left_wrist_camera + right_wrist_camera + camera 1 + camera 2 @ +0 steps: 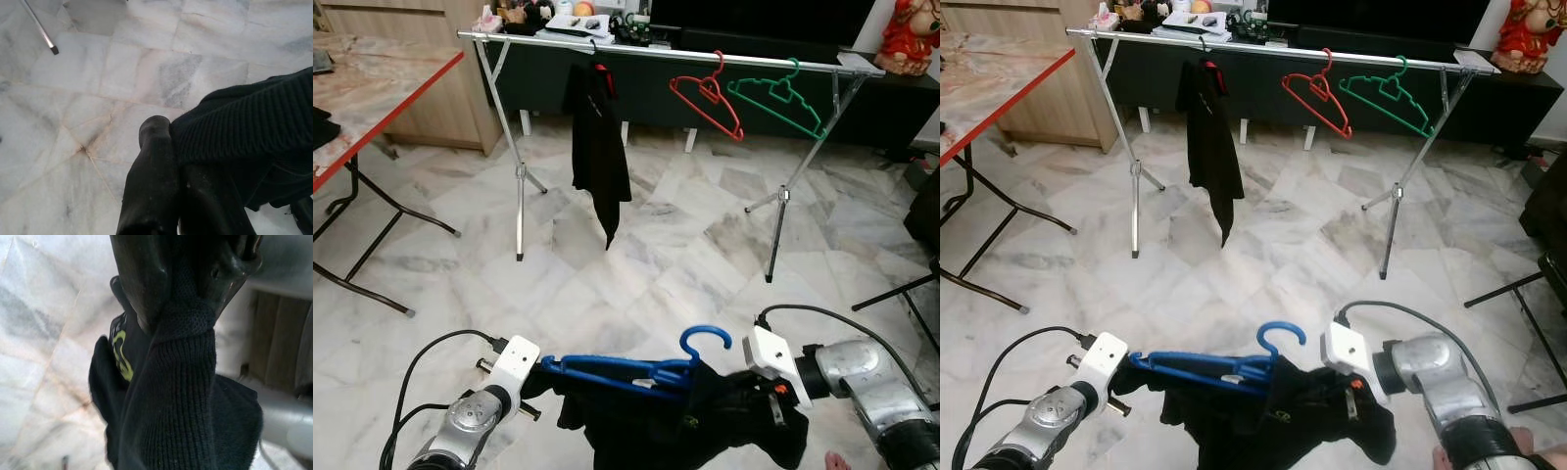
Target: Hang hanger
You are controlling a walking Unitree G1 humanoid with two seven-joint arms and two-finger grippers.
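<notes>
Both grippers' fingers are clamped on the black garment (705, 416) draped over the blue hanger (636, 367), left gripper (536, 377) and right gripper (771, 397), low before the drying rack (666, 51).

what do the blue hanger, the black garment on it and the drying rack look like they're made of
Blue hanger: looks like moulded plastic, with uniform colour and a smooth, slightly glossy hook.
Black garment: knitted fabric, probably synthetic or cotton; ribbed weave is visible where the right gripper pinches it, and it hangs limp.
Drying rack: metal tubing by its look, with a silvery reflective rail and thin legs.
</notes>
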